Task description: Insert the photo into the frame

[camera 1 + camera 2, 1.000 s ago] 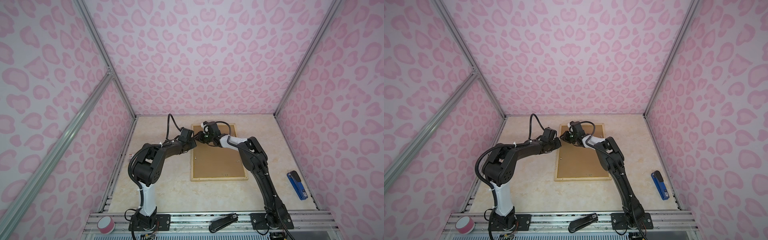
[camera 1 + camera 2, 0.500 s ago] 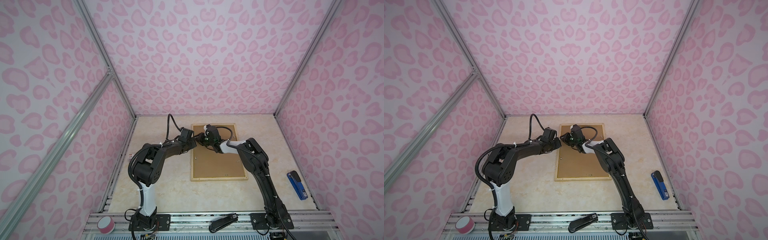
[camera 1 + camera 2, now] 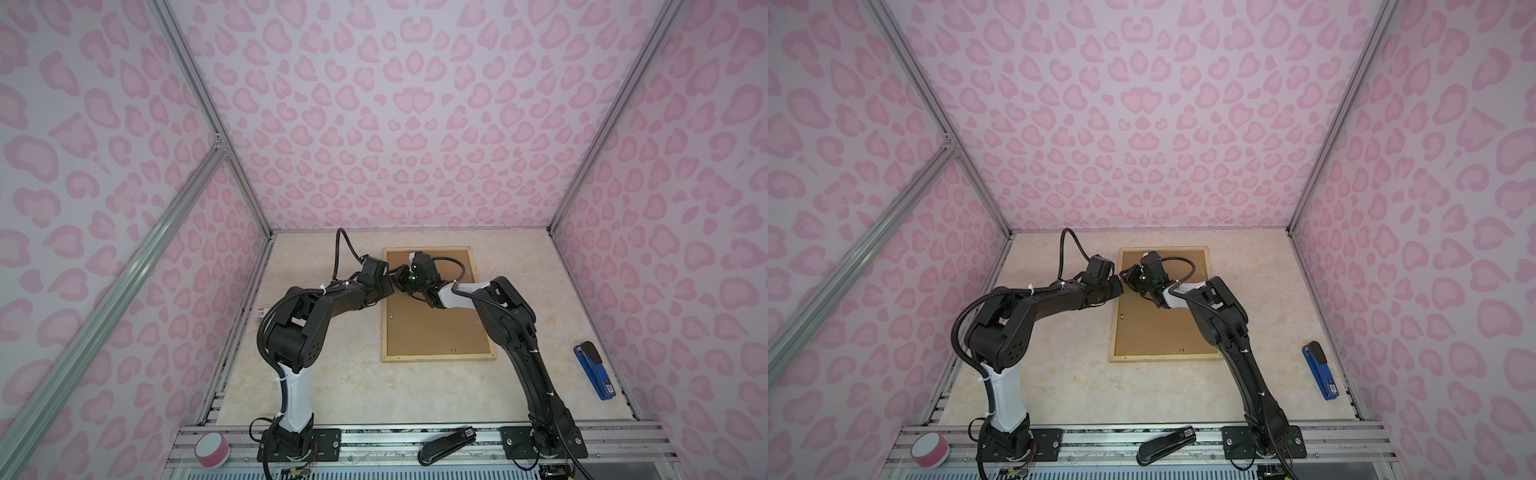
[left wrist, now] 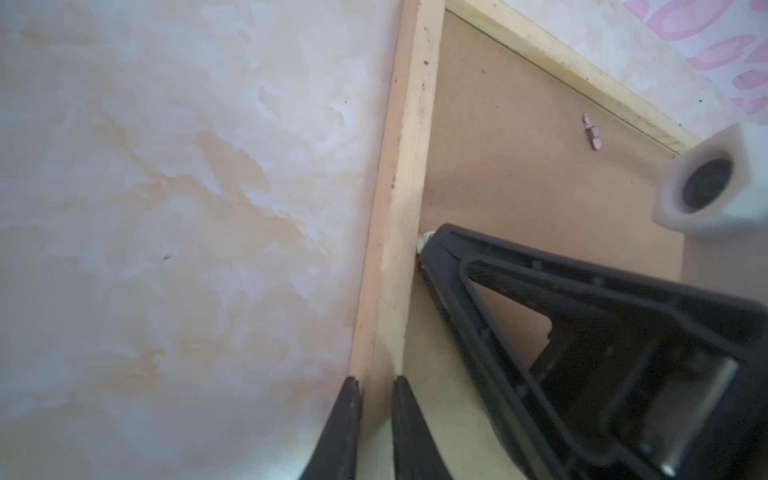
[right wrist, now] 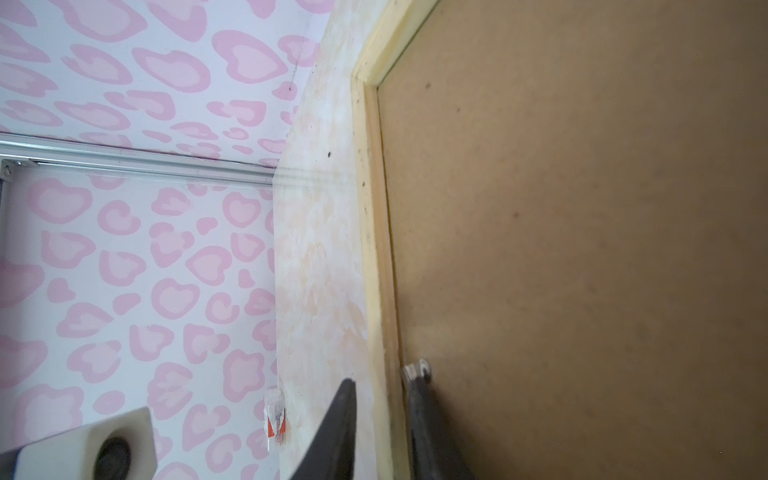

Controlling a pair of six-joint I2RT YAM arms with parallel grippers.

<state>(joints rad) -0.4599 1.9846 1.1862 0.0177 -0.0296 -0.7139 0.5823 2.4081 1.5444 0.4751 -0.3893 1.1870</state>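
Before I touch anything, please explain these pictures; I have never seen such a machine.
These are two black robot arms, each ending in a two-fingered gripper. Two pictures look down from above; two come from wrist cameras. On the pale marbled table lies a thin pale-wood picture frame, face down, filled by a brown backing board. A blue stapler, a black stapler and a pink-white roll lie aside. The left gripper straddles a frame strip; whether it grips is unclear. The right gripper, slightly open, holds nothing. No photo shows.
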